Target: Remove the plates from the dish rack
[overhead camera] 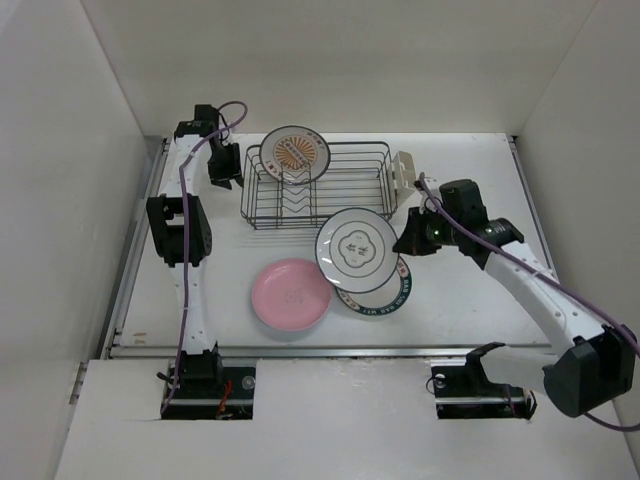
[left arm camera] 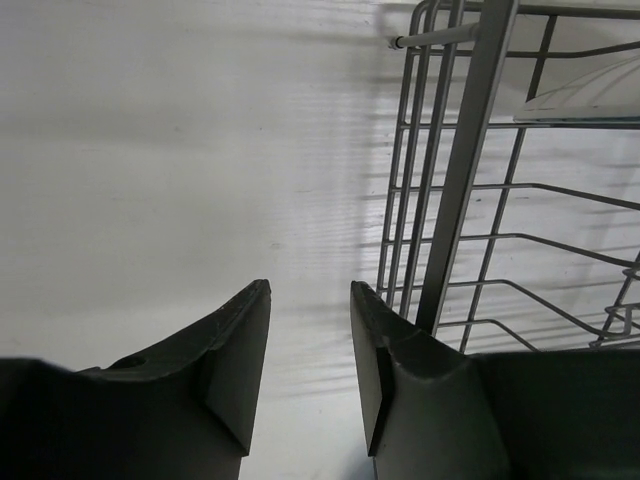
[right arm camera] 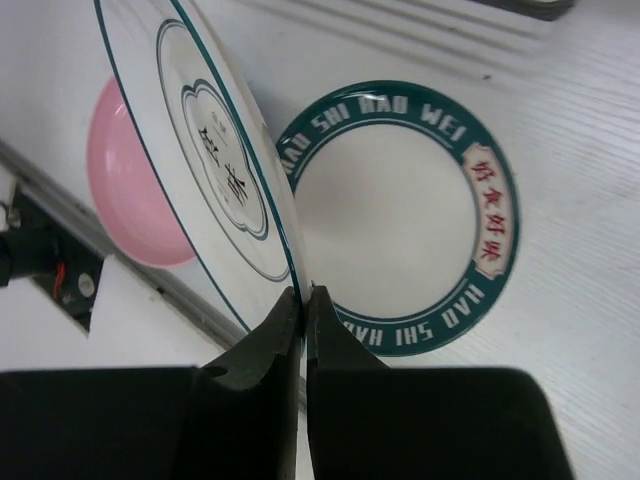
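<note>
Pink plate (overhead camera: 290, 295), lettered plate (right arm camera: 400, 215) on white table (overhead camera: 470, 180); clover plate (overhead camera: 358, 248) held; white walls (overhead camera: 350, 60).

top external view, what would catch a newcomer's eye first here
The right gripper pinches the rim of a dark-rimmed white plate, holding it over a green-rimmed plate that lies on the table next to a pink plate. Further back, an orange-sunburst plate stands upright at the left end of the dish rack, with the open left gripper just beside that end.
</note>
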Action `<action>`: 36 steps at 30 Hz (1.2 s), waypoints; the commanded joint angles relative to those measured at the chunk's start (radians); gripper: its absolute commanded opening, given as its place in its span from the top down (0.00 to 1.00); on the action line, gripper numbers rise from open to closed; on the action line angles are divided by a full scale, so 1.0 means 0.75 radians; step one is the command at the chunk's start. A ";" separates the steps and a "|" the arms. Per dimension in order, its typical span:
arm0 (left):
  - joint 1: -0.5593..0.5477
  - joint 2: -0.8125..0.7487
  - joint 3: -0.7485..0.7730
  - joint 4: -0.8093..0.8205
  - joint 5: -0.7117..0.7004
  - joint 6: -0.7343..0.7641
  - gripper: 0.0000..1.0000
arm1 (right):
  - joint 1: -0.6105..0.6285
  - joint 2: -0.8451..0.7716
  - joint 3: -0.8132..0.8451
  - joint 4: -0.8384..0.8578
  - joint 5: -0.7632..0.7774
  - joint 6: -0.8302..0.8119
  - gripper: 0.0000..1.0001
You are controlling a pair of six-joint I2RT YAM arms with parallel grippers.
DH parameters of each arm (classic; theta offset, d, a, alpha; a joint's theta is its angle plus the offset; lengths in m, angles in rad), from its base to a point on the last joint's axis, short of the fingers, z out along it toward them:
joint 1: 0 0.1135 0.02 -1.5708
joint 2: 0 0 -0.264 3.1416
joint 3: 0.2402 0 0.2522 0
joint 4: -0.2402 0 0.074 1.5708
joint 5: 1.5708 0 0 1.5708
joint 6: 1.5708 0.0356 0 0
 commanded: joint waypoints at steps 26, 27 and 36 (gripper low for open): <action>-0.031 -0.213 -0.037 -0.030 0.055 0.005 0.35 | -0.102 0.222 0.019 -0.195 0.412 0.167 0.14; -0.043 -0.199 -0.037 -0.045 0.055 0.005 0.35 | -0.102 0.189 0.036 -0.195 0.434 0.167 0.11; -0.056 -0.134 -0.049 -0.084 0.029 0.036 0.38 | -0.102 0.068 0.206 -0.221 0.479 0.104 0.09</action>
